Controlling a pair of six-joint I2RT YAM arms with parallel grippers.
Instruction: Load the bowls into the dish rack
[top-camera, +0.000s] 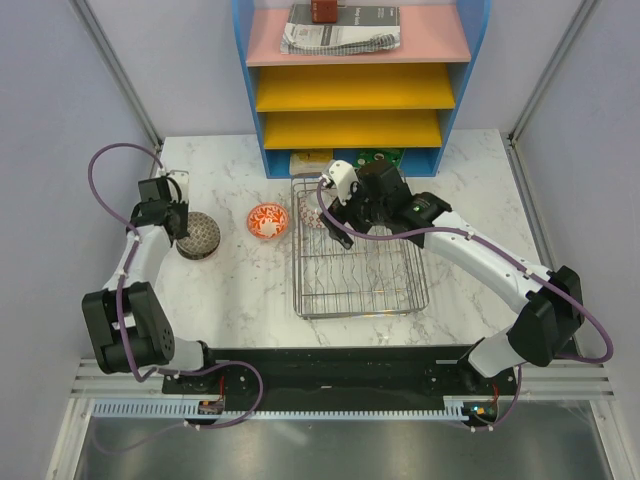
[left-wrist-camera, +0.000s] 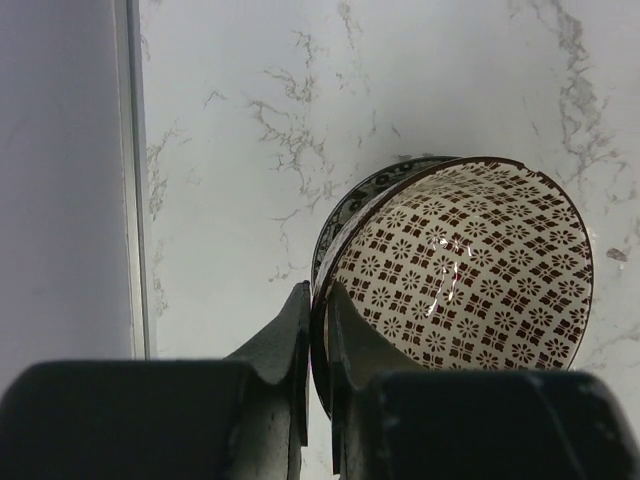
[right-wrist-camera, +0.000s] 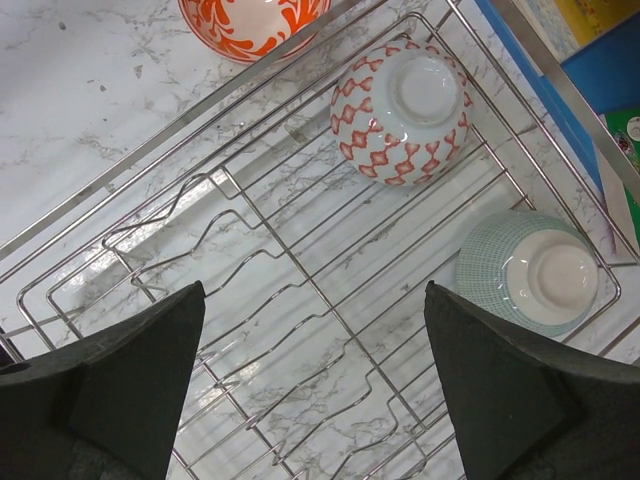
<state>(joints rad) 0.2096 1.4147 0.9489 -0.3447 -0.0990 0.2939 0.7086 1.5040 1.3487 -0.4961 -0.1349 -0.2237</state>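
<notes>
The grey-brown bowl (left-wrist-camera: 470, 270) is sitting at nine o'clock from the dish rack (top-camera: 364, 311), the left gripper (left-wrist-camera: 318, 300) clamping its rim, likely for lifting; the right gripper (right-wrist-camera: 315, 290) is hovering wide open, empty.

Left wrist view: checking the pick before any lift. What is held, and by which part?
The left gripper pinches the grey-brown patterned bowl by its near rim, one finger inside, one outside.

White marble table (top-camera: 240, 290), pale walls (top-camera: 40, 120), blue shelf unit (top-camera: 350, 90)
</notes>
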